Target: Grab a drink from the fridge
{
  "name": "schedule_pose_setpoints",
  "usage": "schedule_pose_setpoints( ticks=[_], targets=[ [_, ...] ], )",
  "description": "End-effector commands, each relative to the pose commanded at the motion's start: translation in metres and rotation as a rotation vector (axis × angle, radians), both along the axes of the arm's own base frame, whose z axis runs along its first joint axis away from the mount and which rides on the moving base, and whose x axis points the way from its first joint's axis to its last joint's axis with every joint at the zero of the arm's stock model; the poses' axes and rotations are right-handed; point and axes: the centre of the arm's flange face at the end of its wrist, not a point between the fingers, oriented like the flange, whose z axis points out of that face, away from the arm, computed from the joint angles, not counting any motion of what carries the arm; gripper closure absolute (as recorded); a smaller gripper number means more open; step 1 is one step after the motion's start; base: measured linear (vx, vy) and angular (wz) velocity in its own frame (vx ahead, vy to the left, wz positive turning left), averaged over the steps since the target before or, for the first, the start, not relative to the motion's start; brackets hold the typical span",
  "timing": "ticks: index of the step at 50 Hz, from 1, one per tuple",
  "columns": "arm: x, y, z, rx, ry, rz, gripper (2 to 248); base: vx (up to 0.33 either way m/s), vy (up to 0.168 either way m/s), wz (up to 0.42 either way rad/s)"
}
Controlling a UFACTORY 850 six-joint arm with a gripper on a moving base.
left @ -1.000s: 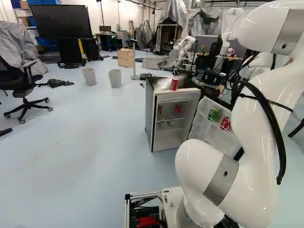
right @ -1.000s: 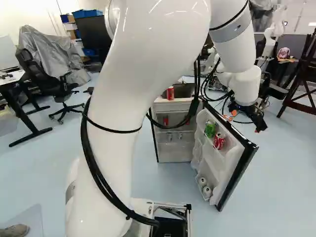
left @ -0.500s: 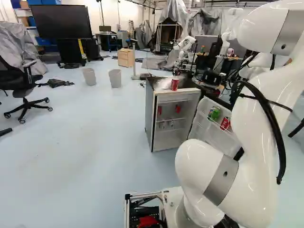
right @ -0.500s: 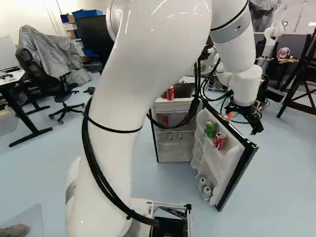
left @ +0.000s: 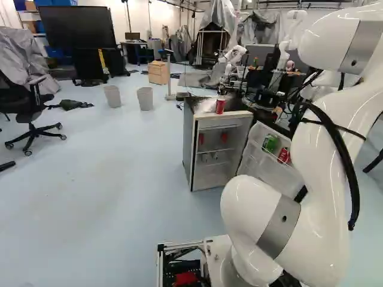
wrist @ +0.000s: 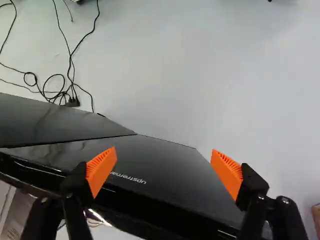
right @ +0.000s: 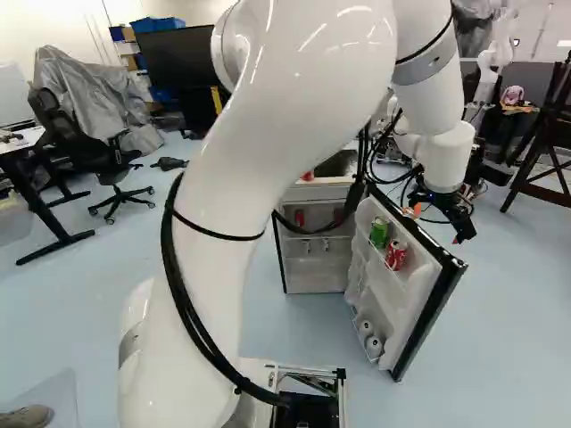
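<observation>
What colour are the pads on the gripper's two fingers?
Bright orange pads, seen best in the wrist view.

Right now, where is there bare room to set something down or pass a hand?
Bare floor lies between the office chair, the bins and the fridge, and right of the open door in the right base view. Crowded: the fridge top around its red can, and the door shelf with green and red cans.

Grn can [right: 379,233], red can [right: 396,256], wht/blk door [right: 406,308]
</observation>
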Motion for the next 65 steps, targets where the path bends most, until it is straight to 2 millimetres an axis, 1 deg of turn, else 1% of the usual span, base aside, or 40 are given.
schedule_pose_setpoints(
  ticks=[14, 19, 34, 65],
  targets=[
    [0.011, -0.015, -0.020, 0.009, 0.007, -0.001, 3, 0.000, 0.000, 0.000],
    [0.013, -0.019, -0.025, 0.009, 0.007, -0.002, 3, 0.000, 0.000, 0.000],
    [0.015, -0.021, -0.027, 0.012, 0.009, -0.002, 3, 0.000, 0.000, 0.000],
    [0.012, -0.018, -0.027, 0.034, 0.023, 0.000, 3, 0.000, 0.000, 0.000]
  ],
)
